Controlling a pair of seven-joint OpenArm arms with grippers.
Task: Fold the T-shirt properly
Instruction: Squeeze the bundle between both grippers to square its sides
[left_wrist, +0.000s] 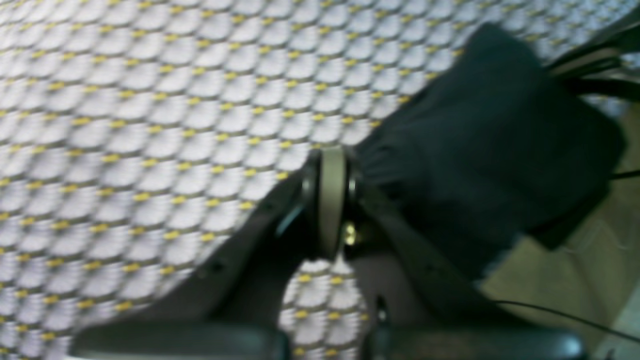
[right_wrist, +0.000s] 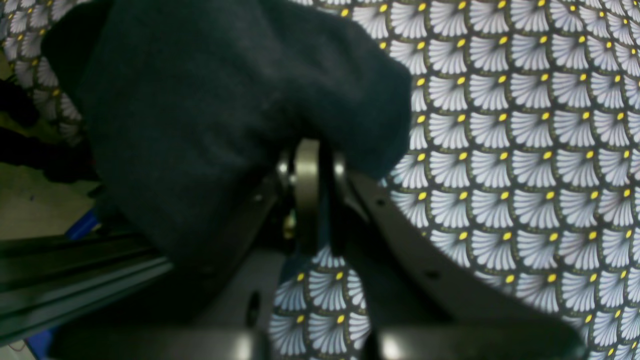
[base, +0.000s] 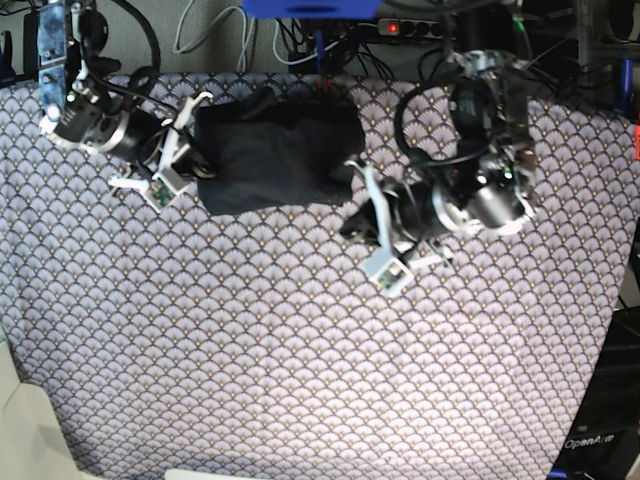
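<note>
1. The T-shirt lies at the far edge of the bench, on the scallop-patterned cloth. I see it already gathered into a compact dark block, not spread flat.
2. The left tool has its jaws pressed together on nothing, clear of the shirt; in its wrist view the black fabric lies beyond the fingertips, so I read it as empty.
3. The right tool is closed on cloth; in its wrist view the shirt drapes over and around the jaws, bulging above the patterned cover.
4. In the base view the right tool meets the shirt's one short side and the left tool is off to the side of its other end, so only the right arm holds the bundle.
5. Step in hand, as I judge it: a late fold, with only the right tool's end gripped for carrying over or straightening.
6. The next move calls for bringing the left tool to the shirt's free end while the right stays put, then lowering flat before I let go, otherwise the layers may slide and bunch.
</note>
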